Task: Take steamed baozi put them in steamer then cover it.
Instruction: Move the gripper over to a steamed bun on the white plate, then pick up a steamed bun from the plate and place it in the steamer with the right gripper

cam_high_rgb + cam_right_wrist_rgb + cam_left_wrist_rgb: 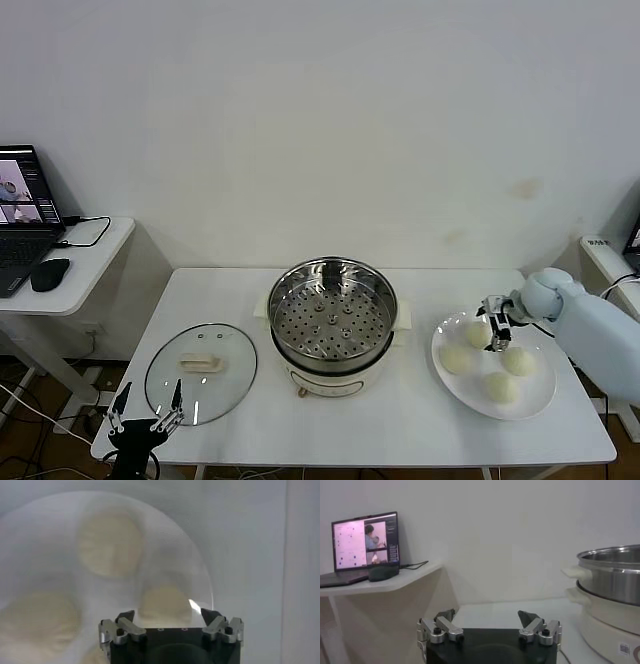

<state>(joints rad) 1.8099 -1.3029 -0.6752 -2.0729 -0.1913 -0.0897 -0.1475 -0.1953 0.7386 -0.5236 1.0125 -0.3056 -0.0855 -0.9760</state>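
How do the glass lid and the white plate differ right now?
The glass lid is see-through with a cream bar handle; the white plate is opaque with no handle. The lid lies bare to the left of the steamer; the plate, to its right, carries four baozi. Both are round and lie flat on the table.

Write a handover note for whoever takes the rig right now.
Right gripper: jaws open, down over the white plate, around one of four buns; no grip confirmed.
Left gripper: jaws open, parked at the table's near left edge by the lid.
Steamer: mid-table, uncovered, tray empty.
Done: nothing moved.
Left: all four buns into the steamer, then lid on.
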